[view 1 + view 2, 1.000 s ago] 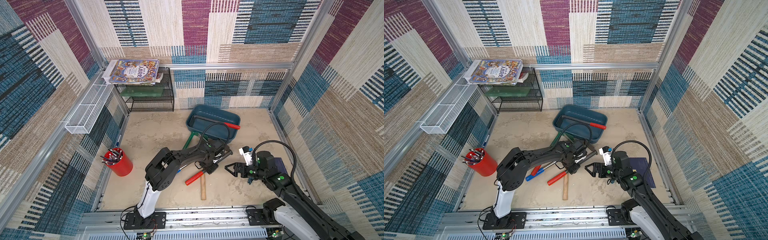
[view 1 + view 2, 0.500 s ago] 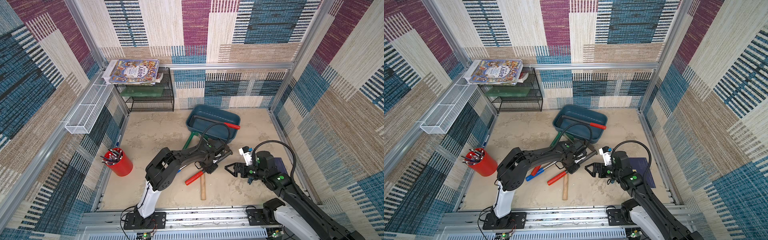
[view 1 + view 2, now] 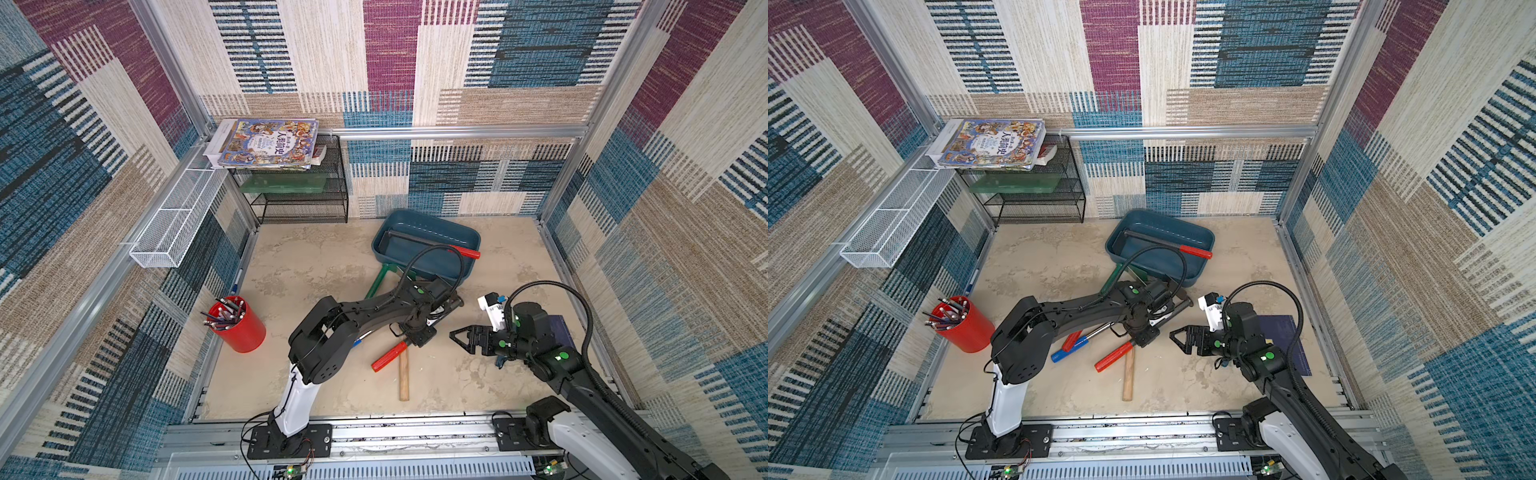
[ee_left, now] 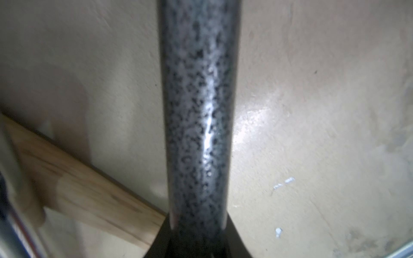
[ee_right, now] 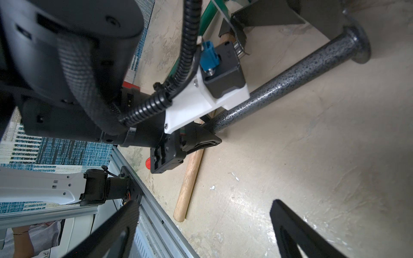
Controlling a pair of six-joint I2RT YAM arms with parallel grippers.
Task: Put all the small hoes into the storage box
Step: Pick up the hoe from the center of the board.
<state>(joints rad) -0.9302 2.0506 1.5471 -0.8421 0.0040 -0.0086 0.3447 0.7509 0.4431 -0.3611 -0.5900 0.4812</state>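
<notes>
Evidently grasping: the left gripper point(image 3: 417, 333) pinched the small hoe point(image 4: 199, 111) by its shaft; next, a lift toward the storage box point(image 3: 440, 236), well beyond those fingers; the right gripper point(image 3: 462, 340) gaped.

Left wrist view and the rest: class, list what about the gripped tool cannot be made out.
- Left wrist view: the shaft runs down the middle of the blurred frame; both ends are cut off.
- Both top views: the left arm covers the shaft's middle.
- Right wrist view: the left gripper hides most of the red handle.
</notes>
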